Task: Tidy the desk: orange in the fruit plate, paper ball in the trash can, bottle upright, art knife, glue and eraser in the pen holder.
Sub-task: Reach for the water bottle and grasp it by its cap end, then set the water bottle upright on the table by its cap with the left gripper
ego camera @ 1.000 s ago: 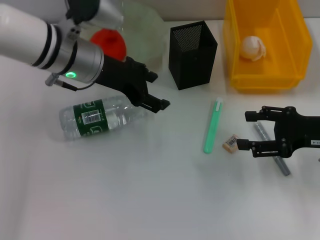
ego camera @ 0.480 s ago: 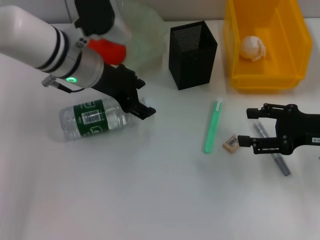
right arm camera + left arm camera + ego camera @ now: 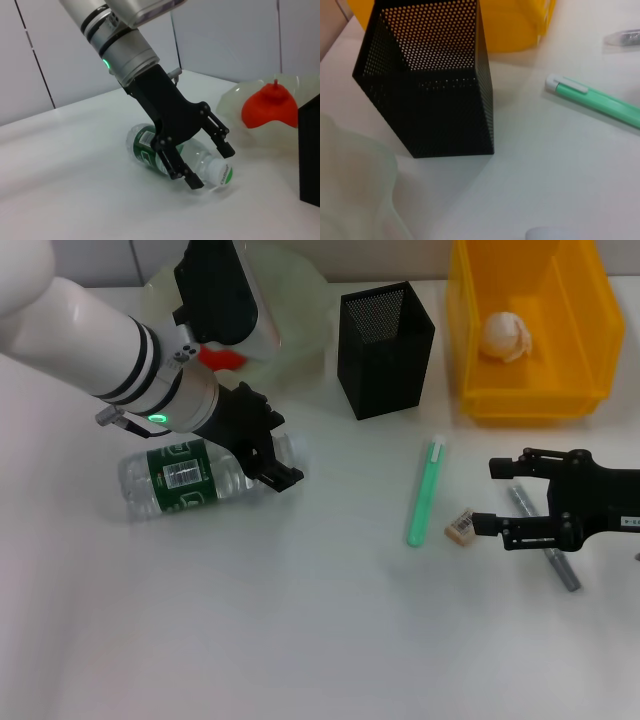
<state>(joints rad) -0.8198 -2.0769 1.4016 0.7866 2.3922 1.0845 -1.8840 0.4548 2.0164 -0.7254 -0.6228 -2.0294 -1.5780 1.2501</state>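
The bottle (image 3: 185,476) lies on its side on the table, cap toward the middle; it also shows in the right wrist view (image 3: 146,149). My left gripper (image 3: 276,456) is open, its fingers straddling the bottle's neck near the cap (image 3: 223,175). The orange (image 3: 226,358) sits in the fruit plate (image 3: 298,310), partly hidden by my left arm. The paper ball (image 3: 506,336) lies in the trash can (image 3: 470,340). The eraser (image 3: 460,527) lies just off my open right gripper (image 3: 488,498). The green art knife (image 3: 425,492) lies beside the pen holder (image 3: 385,336). A grey glue stick (image 3: 563,573) lies under the right gripper.
The pen holder (image 3: 435,100), the green knife (image 3: 600,102) and the trash can (image 3: 510,25) show close in the left wrist view. The white table stretches bare toward the front edge.
My left gripper has moved left and down toward the bottle, from beyond the cap to straddling the neck. The right gripper has barely moved.
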